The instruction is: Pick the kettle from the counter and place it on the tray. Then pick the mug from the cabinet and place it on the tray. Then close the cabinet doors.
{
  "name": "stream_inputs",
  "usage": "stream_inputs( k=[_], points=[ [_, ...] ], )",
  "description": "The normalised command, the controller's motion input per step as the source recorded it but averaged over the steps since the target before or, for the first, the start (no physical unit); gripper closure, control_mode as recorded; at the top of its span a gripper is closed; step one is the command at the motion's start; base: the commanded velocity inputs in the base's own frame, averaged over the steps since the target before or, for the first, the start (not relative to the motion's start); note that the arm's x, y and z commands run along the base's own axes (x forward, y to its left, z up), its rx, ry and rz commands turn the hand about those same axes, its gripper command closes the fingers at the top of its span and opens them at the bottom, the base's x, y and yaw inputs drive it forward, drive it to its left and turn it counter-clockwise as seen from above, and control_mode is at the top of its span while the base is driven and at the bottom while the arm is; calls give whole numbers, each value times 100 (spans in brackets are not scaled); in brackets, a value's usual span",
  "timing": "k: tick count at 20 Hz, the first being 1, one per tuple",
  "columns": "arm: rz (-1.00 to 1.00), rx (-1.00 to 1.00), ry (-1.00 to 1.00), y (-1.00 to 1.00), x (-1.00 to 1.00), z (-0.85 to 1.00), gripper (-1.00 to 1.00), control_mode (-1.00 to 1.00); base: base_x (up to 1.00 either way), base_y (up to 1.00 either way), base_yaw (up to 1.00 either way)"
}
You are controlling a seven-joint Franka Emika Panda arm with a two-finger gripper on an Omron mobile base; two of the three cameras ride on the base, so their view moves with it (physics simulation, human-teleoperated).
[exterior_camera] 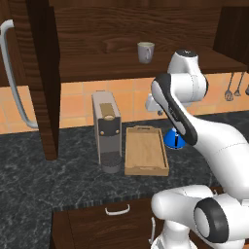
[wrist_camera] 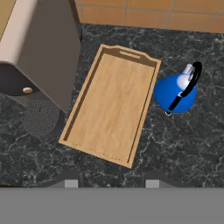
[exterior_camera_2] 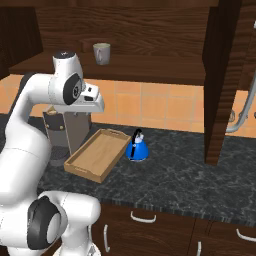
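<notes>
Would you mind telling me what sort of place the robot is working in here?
It looks like a rendered home kitchen: a speckled stone counter, a coffee machine against an orange tiled wall, and an open wooden cabinet with a mug on its shelf.

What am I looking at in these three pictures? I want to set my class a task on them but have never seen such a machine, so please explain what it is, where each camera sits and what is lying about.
This is a rendered kitchen with a white robot arm. Two cameras ride behind it, left and right; the third sits on its hand, looking down.

On the dark counter lie a wooden tray, with nothing on it, a blue kettle just beside it, and a grey coffee machine on the tray's other side. Above, the cabinet doors stand open, and a mug sits on the shelf.

The gripper hangs above the tray, jaws apart, holding nothing.
</notes>
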Motion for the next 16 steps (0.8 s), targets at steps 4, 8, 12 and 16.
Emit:
stream_inputs(
  k=[4,8,12,16],
  points=[
    [-1,0,1,-4,-2,-11,-100,-100,0,0,0],
    [-13,1,-3,-44,-17,-47,-100,-100,0,0,0],
    [-14,0,-3,-49,-2,-55,-100,-100,0,0,0],
    [-9,0,1,-48,7,-46,-100,-100,0,0,0]
  ],
)
